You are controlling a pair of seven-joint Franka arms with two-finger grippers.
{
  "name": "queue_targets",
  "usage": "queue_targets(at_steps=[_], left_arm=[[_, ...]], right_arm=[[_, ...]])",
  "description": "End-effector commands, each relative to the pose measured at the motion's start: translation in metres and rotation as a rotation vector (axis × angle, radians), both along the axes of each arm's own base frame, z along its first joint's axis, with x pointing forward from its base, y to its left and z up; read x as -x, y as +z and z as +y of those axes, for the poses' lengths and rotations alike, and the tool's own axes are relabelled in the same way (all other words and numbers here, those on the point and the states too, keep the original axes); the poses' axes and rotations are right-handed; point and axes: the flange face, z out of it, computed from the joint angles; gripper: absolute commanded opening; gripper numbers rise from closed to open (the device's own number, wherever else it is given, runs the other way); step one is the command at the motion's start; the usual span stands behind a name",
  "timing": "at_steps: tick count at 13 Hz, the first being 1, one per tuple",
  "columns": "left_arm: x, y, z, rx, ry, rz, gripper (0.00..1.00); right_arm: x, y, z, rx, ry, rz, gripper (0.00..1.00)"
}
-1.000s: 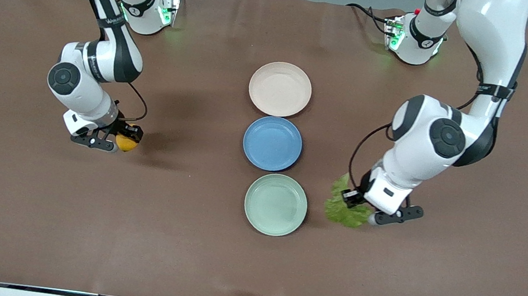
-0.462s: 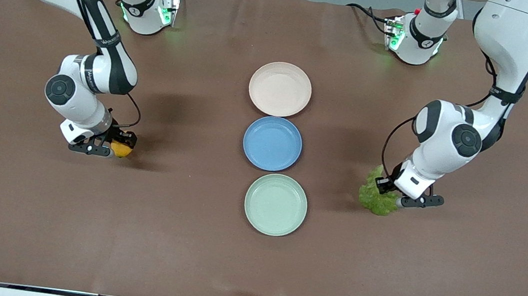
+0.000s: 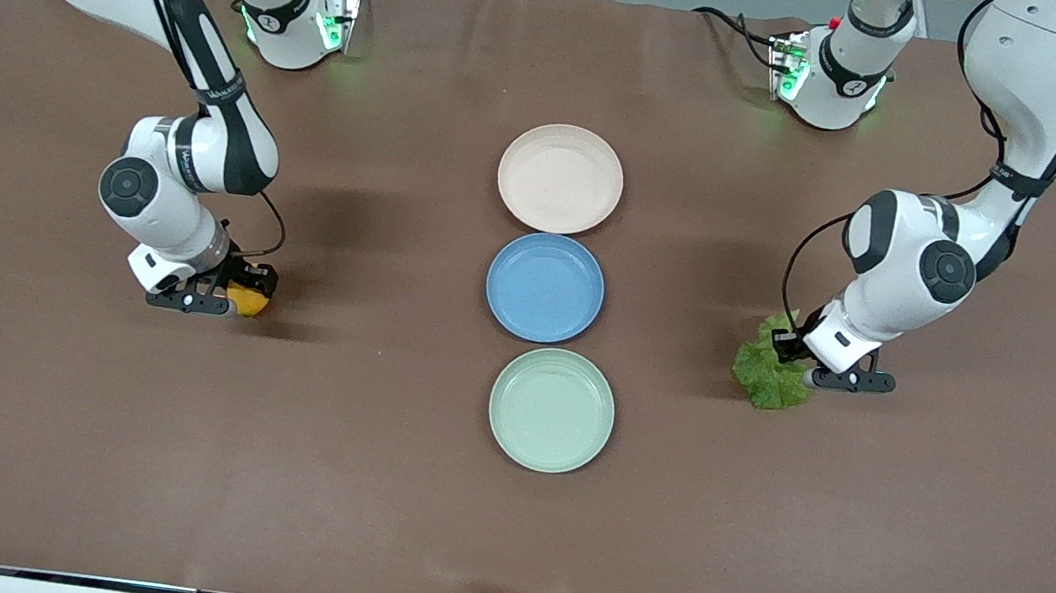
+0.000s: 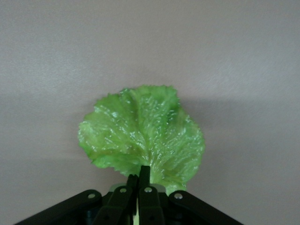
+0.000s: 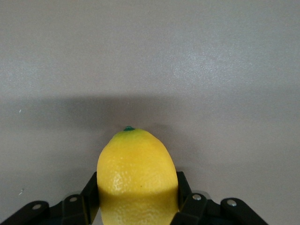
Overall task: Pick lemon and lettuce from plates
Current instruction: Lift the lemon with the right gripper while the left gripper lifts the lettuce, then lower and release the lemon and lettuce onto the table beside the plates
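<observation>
Right end effector [image 3: 231, 298] clamps lemon [image 5: 137, 173]; left end effector [image 4: 139, 180] pinches lettuce [image 4: 143, 136].

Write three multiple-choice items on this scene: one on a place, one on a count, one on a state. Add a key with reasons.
1. Where is the lettuce?
A. On the green plate
B. In the left claw, over bare table toward the left arm's end
C. On the blue plate

2. How many plates are on the table?
A. Two
B. Three
C. Four

3. What is the right claw doing?
A. Open and empty
B. Shut on the lemon
C. Shut on a plate

Key: 1 B, the left claw pinches the leaf's stem. 2 B, beige plate, blue plate and green plate. 3 B, the lemon sits between its fingers.
</observation>
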Motion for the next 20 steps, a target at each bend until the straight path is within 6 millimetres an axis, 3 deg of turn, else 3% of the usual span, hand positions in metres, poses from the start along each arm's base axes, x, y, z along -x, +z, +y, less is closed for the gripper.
queue_targets(at_steps=[1, 2, 3, 4, 6, 9, 11, 13, 15, 17, 20], left_arm=[[0.011, 0.006, 0.015, -0.034, -0.07, -0.015, 0.02], [0.011, 0.006, 0.018, -0.037, -0.068, -0.015, 0.02], [0.01, 0.006, 0.018, -0.037, -0.069, -0.016, 0.03], [0.009, 0.007, 0.017, -0.037, -0.072, -0.019, 0.15], [0.004, 0.026, 0.017, -0.04, -0.064, -0.045, 0.99], [-0.003, 0.074, 0.023, -0.058, -0.066, 0.007, 1.0], [-0.014, 0.125, 0.025, -0.069, -0.065, 0.072, 1.0], [-0.02, 0.174, 0.027, -0.077, -0.074, 0.118, 1.0], [-0.021, 0.23, 0.055, -0.082, -0.03, 0.1, 1.0], [-0.014, 0.281, 0.06, -0.086, -0.017, 0.074, 1.0], [-0.017, 0.361, 0.065, -0.084, -0.014, 0.062, 1.0]], right_arm=[[0.002, -0.007, -0.006, -0.004, 0.014, -0.007, 0.61], [0.001, -0.005, -0.005, -0.005, 0.013, -0.007, 0.99], [0.0, -0.001, -0.005, -0.004, 0.015, -0.006, 1.0], [-0.004, 0.009, -0.003, -0.003, 0.017, 0.002, 1.0], [-0.027, 0.046, -0.002, 0.0, 0.018, 0.049, 1.0], [-0.066, 0.123, 0.004, 0.01, 0.01, 0.165, 1.0], [-0.081, 0.166, 0.002, 0.014, 0.008, 0.196, 1.0], [-0.087, 0.191, 0.001, 0.015, 0.007, 0.202, 1.0], [-0.092, 0.212, -0.002, 0.025, 0.007, 0.194, 1.0], [-0.093, 0.233, -0.005, 0.029, 0.008, 0.181, 1.0], [-0.094, 0.282, -0.016, 0.042, 0.004, 0.174, 1.0]])
